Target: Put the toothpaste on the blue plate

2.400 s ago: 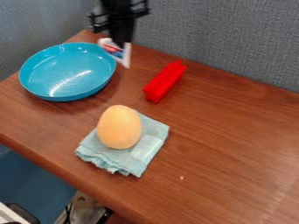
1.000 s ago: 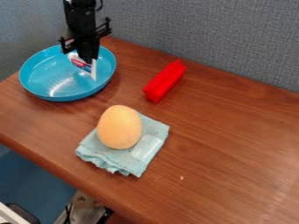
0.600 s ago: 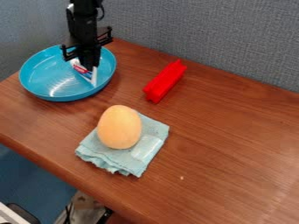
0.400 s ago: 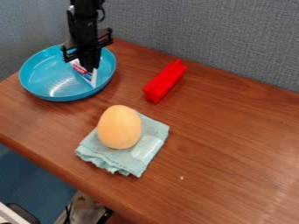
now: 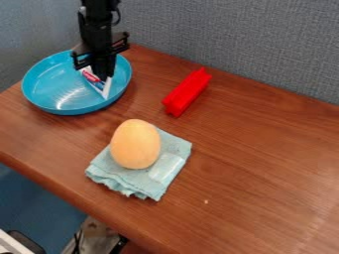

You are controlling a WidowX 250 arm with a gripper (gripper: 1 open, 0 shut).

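The blue plate sits at the table's back left corner. My black gripper points straight down over the plate's right side and is shut on the toothpaste, a small white tube with red and blue print. The tube hangs upright from the fingers, its lower end down inside the plate near the right rim. Whether it touches the plate's floor I cannot tell.
A red rectangular block lies to the right of the plate. An orange egg-shaped object rests on a pale blue-green folded cloth near the table's front. The table's front edge runs diagonally at lower left.
Since the oldest frame the gripper carried the toothpaste left from behind the plate to over its right side. Over the last second it has barely shifted, staying shut on the tube.
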